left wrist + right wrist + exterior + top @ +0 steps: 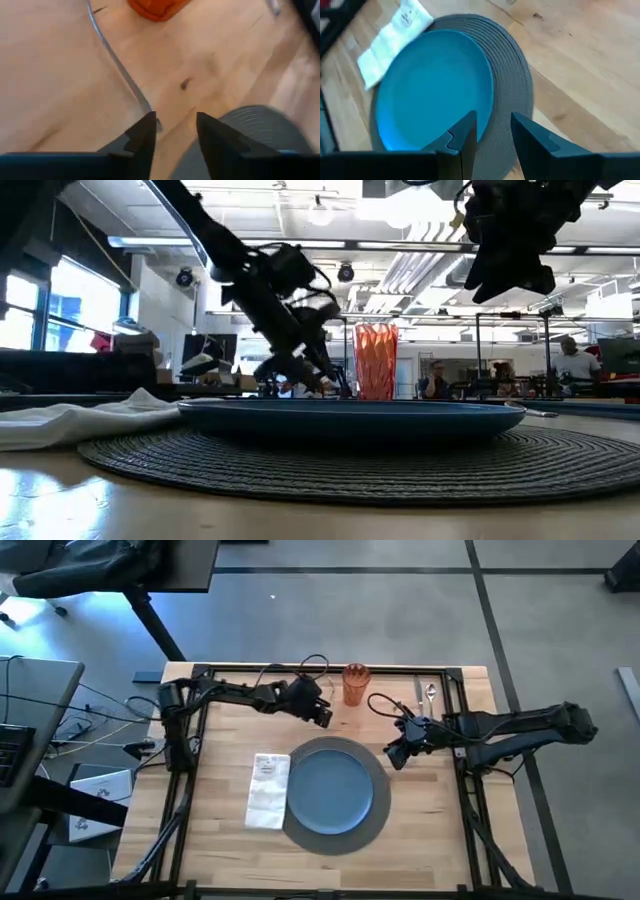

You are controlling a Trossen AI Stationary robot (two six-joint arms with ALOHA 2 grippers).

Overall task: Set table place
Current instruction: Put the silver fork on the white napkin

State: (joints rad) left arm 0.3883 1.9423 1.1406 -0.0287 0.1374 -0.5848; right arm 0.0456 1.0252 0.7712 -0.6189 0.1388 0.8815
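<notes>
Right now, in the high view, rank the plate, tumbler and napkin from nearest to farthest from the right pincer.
1. Plate: just beside the right pincer, toward the table's middle.
2. Tumbler: at the far edge, between the arms.
3. Napkin: beyond the plate, on the left arm's side.

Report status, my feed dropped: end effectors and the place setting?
Left end effector open, empty, near tumbler. Right end effector open, empty, at placemat edge. Plate, napkin set; cutlery still at far edge.
</notes>
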